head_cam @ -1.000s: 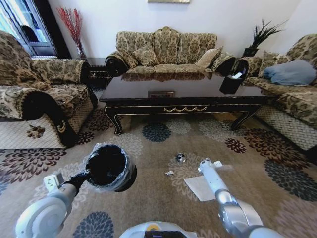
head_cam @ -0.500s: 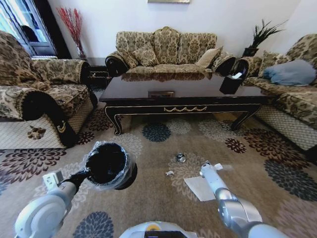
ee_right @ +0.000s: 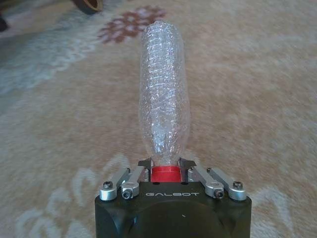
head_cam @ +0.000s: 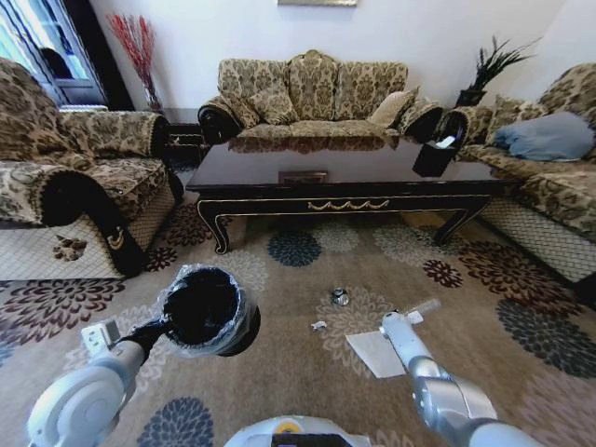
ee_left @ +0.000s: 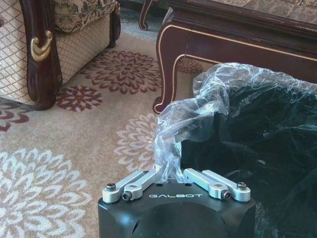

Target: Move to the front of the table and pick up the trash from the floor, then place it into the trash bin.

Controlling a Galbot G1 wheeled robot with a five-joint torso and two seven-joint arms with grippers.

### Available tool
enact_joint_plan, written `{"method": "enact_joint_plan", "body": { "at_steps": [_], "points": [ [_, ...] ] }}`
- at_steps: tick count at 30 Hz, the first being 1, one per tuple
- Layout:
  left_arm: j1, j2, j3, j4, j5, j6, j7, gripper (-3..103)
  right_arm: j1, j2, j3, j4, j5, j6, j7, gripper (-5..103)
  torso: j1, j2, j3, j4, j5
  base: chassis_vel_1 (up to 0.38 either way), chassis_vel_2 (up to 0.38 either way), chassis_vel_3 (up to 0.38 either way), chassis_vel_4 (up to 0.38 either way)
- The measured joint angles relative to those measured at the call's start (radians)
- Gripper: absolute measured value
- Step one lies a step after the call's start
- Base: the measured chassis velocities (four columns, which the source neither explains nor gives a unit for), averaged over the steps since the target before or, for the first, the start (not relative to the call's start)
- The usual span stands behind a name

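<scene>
**A:** Start with the big things. What fills the head view?

**B:** The floor [head_cam: 307, 372], a beige carpet with round flower medallions, takes the whole lower half. Across the middle of the frame stands the table [head_cam: 345, 177], long, low and dark, with gold trim on its apron. Patterned sofas ring it: one at top centre [head_cam: 312, 93], one at the left edge [head_cam: 65, 168], one at the right edge [head_cam: 549, 177].

**A:** And the trash bin?

**B:** Lower left of the frame. The trash bin [head_cam: 207, 313] is black with a shiny clear liner, held up off the carpet by the left gripper [head_cam: 160, 332]. In the left wrist view the left gripper's [ee_left: 174, 174] fingers are closed on the bin's rim and liner [ee_left: 198, 106].

**A:** The right arm?

**B:** Lower right of centre. The right gripper [head_cam: 402, 319] sits low over the carpet, clamped on a clear plastic bottle [head_cam: 424, 306]. The right wrist view shows it plainly: the jaws pinch the bottle [ee_right: 164, 99] at its red cap [ee_right: 164, 173], and the crumpled body points away from the gripper over the carpet.

**A:** Any smaller litter?

**B:** A flat white paper sheet [head_cam: 372, 354] lies just left of the right arm, partly under it. Up and left of that, a silvery foil wad [head_cam: 340, 297], and below it a tiny white scrap [head_cam: 318, 325], all on the carpet between bin and arm.
</scene>
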Motion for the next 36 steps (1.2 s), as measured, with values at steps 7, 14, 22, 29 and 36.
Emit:
{"method": "enact_joint_plan", "body": {
  "at_steps": [7, 14, 22, 29, 36],
  "points": [
    [0.003, -0.013, 0.006, -0.011, 0.004, 0.0, -0.001, 2, -0.197, -0.036, -0.119, 0.366, 0.026, 0.008, 0.031, 29, 0.0, 0.0, 0.0, 0.0003, -0.0001, 0.0, 0.0, 0.0, 0.0],
    [-0.005, -0.022, 0.033, -0.025, 0.004, 0.0, -0.006, 2, -0.425, -0.11, -0.184, 0.823, -0.025, 0.032, 0.043, 29, 0.0, 0.0, 0.0, -0.0001, -0.0004, 0.0, 0.0, 0.0, 0.0],
    [-0.019, -0.036, 0.078, -0.035, 0.009, 0.0, -0.012, 2, -0.609, -0.206, -0.221, 1.259, -0.105, 0.093, 0.009, 29, 0.0, 0.0, 0.0, -0.0002, -0.0001, 0.0, 0.0, 0.0, 0.0],
    [-0.044, -0.01, 0.121, -0.014, 0.003, 0.0, -0.019, 2, -0.636, -0.286, -0.281, 1.506, -0.145, 0.135, -0.068, 29, 0.0, 0.0, 0.0, 0.0001, -0.0002, 0.0, 0.0, 0.0, 0.0],
    [-0.083, 0.04, 0.14, 0.019, -0.007, 0.0, -0.02, 2, -0.624, -0.369, -0.371, 1.595, -0.211, 0.213, -0.194, 29, 0.0, 0.0, 0.0, 0.0002, -0.0002, 0.0, 0.0, 0.0, 0.0]
  ]
}}
